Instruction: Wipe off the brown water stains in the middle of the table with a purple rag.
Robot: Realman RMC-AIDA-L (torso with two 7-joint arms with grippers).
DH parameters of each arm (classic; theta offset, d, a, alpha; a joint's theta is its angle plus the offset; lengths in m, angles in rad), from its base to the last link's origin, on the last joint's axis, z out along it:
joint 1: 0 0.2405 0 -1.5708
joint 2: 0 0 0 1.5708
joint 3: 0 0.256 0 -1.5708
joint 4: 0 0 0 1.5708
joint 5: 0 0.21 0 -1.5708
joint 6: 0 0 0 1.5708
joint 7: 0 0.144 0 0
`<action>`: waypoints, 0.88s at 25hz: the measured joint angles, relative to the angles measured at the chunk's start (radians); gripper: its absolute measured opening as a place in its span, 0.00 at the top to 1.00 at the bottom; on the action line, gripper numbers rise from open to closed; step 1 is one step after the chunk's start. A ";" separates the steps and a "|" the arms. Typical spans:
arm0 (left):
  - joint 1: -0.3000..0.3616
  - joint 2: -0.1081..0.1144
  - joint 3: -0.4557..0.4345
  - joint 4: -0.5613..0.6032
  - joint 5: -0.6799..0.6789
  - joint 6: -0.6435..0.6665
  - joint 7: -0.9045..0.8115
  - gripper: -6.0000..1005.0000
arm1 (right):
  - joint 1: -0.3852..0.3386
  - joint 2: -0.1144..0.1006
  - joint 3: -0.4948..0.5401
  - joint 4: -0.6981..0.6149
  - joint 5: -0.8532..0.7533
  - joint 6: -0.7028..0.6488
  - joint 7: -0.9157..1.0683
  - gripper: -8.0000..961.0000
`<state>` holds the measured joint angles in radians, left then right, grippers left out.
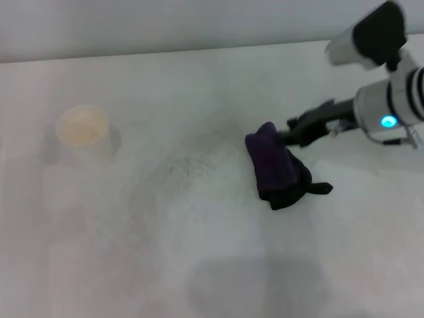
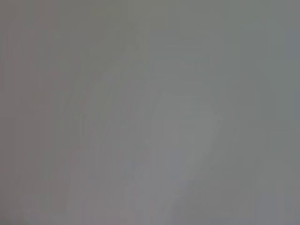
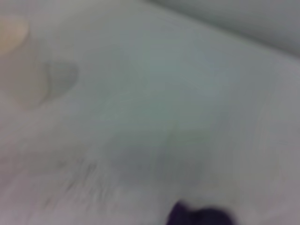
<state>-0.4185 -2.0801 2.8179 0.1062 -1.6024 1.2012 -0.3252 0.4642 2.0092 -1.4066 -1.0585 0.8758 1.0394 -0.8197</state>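
Purple rag [image 1: 275, 165] in right gripper [image 1: 286, 138] fingers

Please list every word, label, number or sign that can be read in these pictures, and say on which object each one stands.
There is no readable text in any view.
The paper cup shows no print.
The purple rag has no visible label.
The right gripper and its arm carry only a glowing blue-green light, no letters.
The table bears only faint marks.
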 joint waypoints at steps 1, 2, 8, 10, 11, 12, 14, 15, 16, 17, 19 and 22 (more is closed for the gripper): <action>0.001 0.000 0.000 0.000 0.000 0.000 0.000 0.12 | -0.010 0.000 0.015 -0.023 0.001 -0.003 -0.005 0.58; 0.001 0.000 0.000 0.000 0.000 0.000 0.000 0.12 | -0.016 0.001 0.028 -0.038 0.006 -0.006 -0.014 0.56; 0.003 0.000 0.000 0.000 -0.001 0.010 0.000 0.12 | -0.085 0.004 0.077 -0.086 0.215 -0.110 -0.215 0.53; 0.003 0.000 0.000 0.000 -0.001 0.012 0.000 0.12 | -0.110 0.004 0.091 -0.064 0.369 -0.167 -0.358 0.52; 0.003 0.000 0.000 0.000 -0.001 0.012 0.000 0.12 | -0.119 0.004 0.103 -0.036 0.482 -0.191 -0.452 0.52; 0.003 0.000 0.000 0.000 -0.001 0.012 0.000 0.12 | -0.124 0.004 0.111 -0.015 0.553 -0.200 -0.520 0.52; 0.002 0.000 0.000 -0.002 -0.001 0.012 0.000 0.12 | -0.127 0.004 0.143 0.063 0.769 -0.202 -0.694 0.51; 0.002 0.000 0.000 -0.003 -0.001 0.012 0.000 0.12 | -0.127 0.004 0.179 0.151 0.954 -0.182 -0.853 0.51; -0.001 0.000 0.000 -0.004 -0.001 0.013 0.000 0.12 | -0.127 0.004 0.179 0.151 0.954 -0.182 -0.853 0.51; -0.002 0.000 0.000 -0.004 -0.001 0.013 0.000 0.12 | -0.127 0.004 0.192 0.190 1.027 -0.172 -0.918 0.51; -0.005 0.000 0.000 -0.004 -0.001 0.014 0.000 0.12 | -0.124 0.003 0.216 0.294 1.200 -0.128 -1.086 0.50; -0.007 0.000 0.000 -0.004 -0.002 0.015 -0.009 0.12 | -0.114 0.005 0.234 0.462 1.470 -0.047 -1.359 0.50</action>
<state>-0.4254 -2.0800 2.8179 0.1024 -1.6041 1.2157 -0.3341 0.3502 2.0139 -1.1730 -0.5970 2.3458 0.9923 -2.1787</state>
